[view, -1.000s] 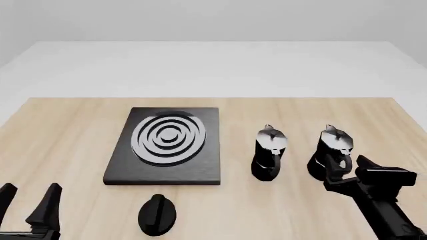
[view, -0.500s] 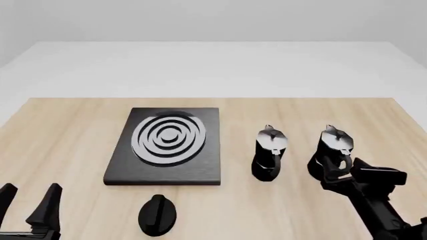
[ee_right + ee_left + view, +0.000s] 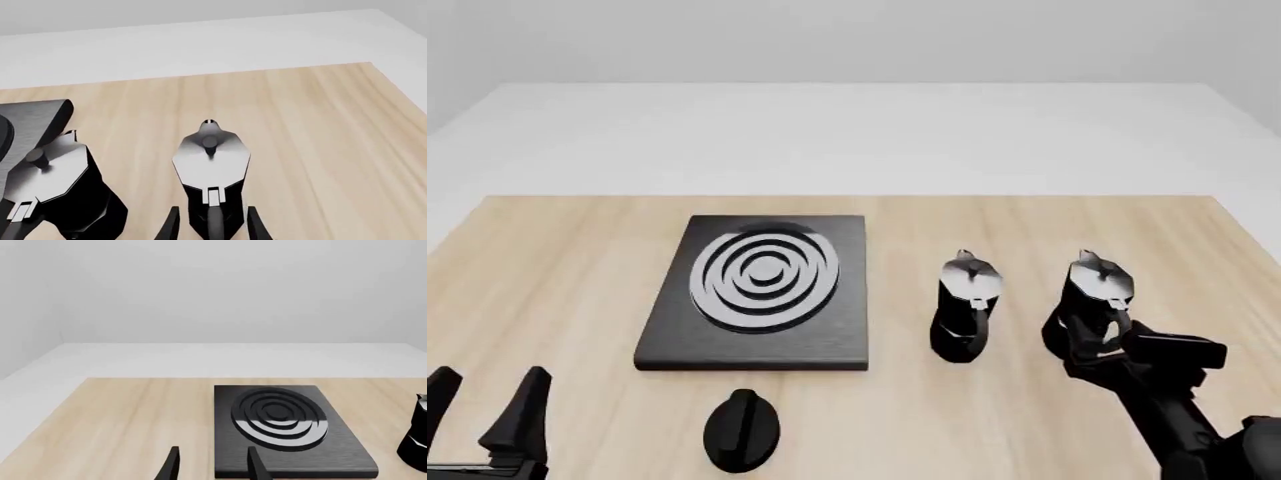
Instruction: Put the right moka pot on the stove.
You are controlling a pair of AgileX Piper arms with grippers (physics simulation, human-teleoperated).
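The right moka pot [image 3: 211, 165] stands on the desk [image 3: 587, 290] between the spread fingers of my right claw [image 3: 209, 227], handle toward me, not gripped.

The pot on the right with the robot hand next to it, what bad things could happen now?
1. The right gripper has its open jaws around the right moka pot's handle; a thin handle could let the pot swing or slip when lifted.
2. The other moka pot stands between it and the stove, so a low carry might knock it over.
3. The pot is tall and narrow, so a nudge could tip it.
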